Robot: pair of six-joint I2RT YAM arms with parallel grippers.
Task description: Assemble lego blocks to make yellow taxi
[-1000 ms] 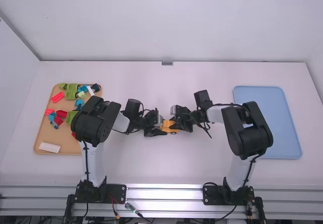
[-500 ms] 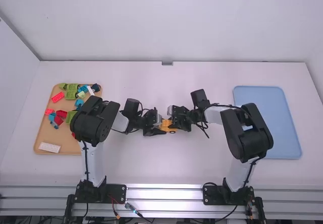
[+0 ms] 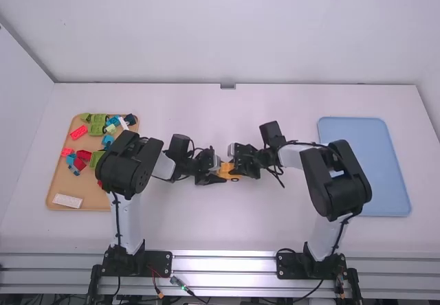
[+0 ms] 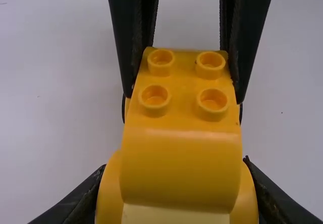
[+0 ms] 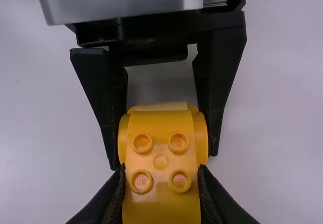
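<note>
Pressing evenly with the left claw (image 5: 164,153) and right claw (image 4: 184,94) both clamped on the studded yellow plastic car (image 4: 181,168) probably snugs it up best.

In the high view, a plain white wall (image 3: 227,30) stands at 12 o'clock, behind the white table (image 3: 227,229). A second pale wall (image 3: 17,106) is at 9 o'clock. At 6 o'clock, the silver rail (image 3: 223,262) shines with light.
</note>
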